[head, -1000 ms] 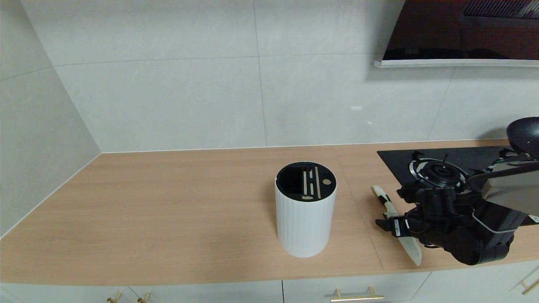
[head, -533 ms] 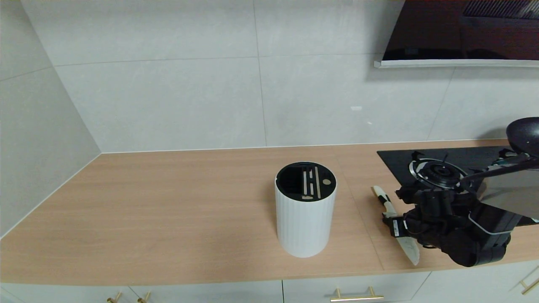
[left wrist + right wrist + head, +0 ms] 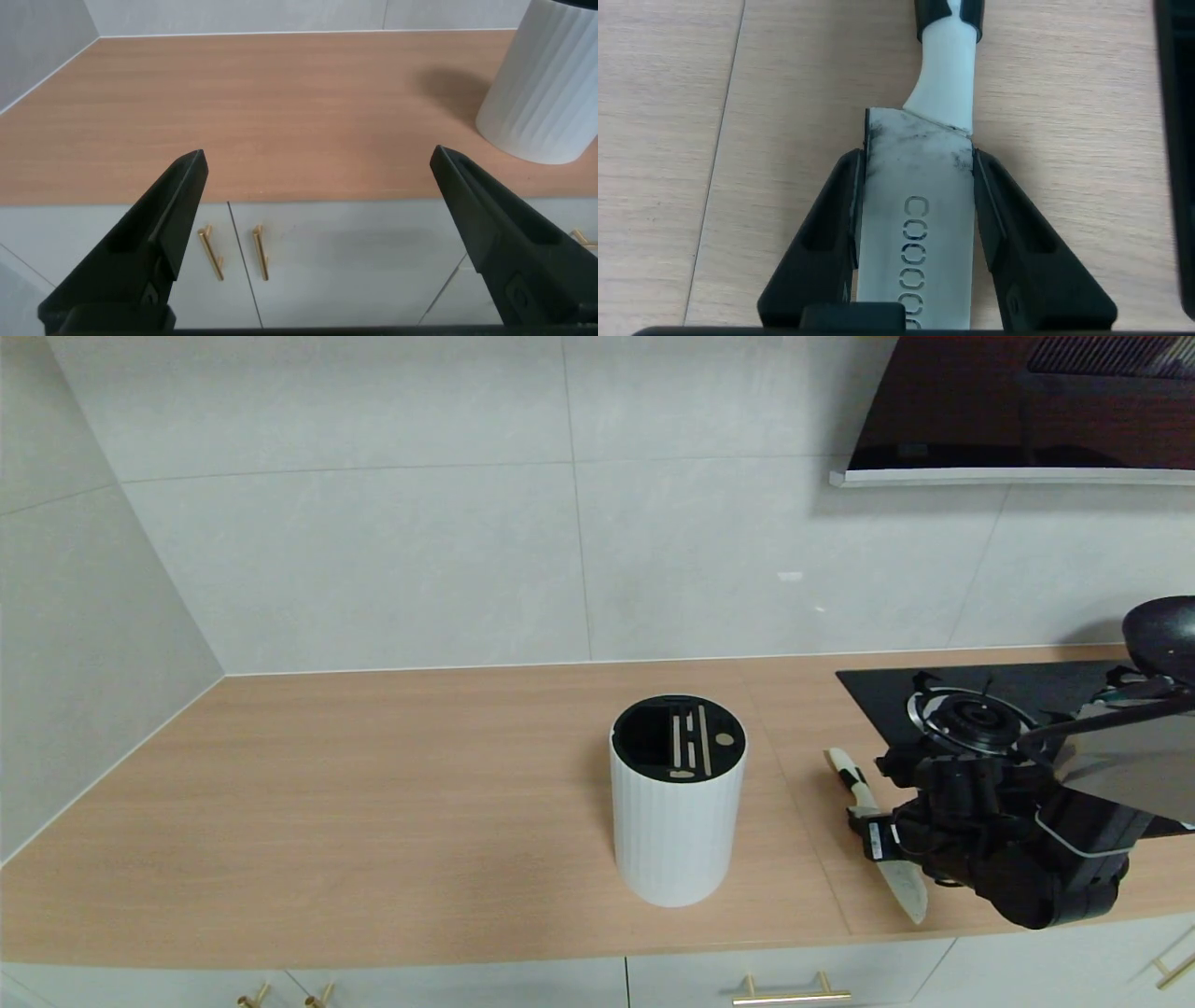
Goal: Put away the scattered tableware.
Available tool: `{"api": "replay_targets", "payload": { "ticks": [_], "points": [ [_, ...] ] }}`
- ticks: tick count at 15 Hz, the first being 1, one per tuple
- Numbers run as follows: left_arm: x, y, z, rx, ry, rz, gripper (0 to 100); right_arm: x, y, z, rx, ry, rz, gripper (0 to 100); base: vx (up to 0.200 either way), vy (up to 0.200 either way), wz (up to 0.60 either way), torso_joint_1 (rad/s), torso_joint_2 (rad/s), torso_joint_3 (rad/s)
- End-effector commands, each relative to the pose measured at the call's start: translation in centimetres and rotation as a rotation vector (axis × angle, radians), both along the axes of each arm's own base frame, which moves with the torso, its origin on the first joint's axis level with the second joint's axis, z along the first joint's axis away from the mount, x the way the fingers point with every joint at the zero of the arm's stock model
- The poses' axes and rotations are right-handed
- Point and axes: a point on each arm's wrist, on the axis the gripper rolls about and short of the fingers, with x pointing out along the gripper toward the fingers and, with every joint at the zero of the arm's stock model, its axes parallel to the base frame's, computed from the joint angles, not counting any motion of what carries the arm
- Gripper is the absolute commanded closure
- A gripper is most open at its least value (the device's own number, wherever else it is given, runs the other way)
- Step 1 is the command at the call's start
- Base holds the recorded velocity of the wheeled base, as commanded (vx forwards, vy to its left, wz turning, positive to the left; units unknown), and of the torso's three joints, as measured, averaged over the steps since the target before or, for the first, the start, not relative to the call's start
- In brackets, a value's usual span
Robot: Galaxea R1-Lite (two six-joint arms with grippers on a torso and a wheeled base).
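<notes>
Found the left claw (image 3: 318, 159) spread wide and empty off the near left edge of the bench (image 3: 373, 803); judged it best kept idle there. Saw the white ribbed holder (image 3: 674, 803) upright at mid-bench, with slots in its black top. Right of it, and apart from it, saw the knife (image 3: 857, 787) flat on the bench as far as could be told, near the stove (image 3: 971, 714). Saw the right claw (image 3: 918, 173) pinching the blade across its width at the wide end, just short of the handle.

Judged the step in hand to be the lift. Advised:
- Raise straight up with a firm pinch, against slip or swing of the smooth blade.
- Turn the knife tip-down and line the blade up with a long slot.
- Lower slowly, without knocking the holder.

Noted the knife's long axis running far to near, slanting a little rightward. Noted the handle toward the far wall, the tip toward the near edge, the broad side up.
</notes>
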Motion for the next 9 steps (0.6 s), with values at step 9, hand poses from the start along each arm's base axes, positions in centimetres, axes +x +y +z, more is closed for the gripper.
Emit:
{"api": "replay_targets", "payload": {
  "ticks": [9],
  "points": [
    [-1.3,-0.6,9.0,-0.150,-0.016,-0.417,0,-3.0,2.1,15.5,0.121,-0.413,0.058,100,0.000,0.000,0.00,0.000,0.00,0.000]
  ]
}}
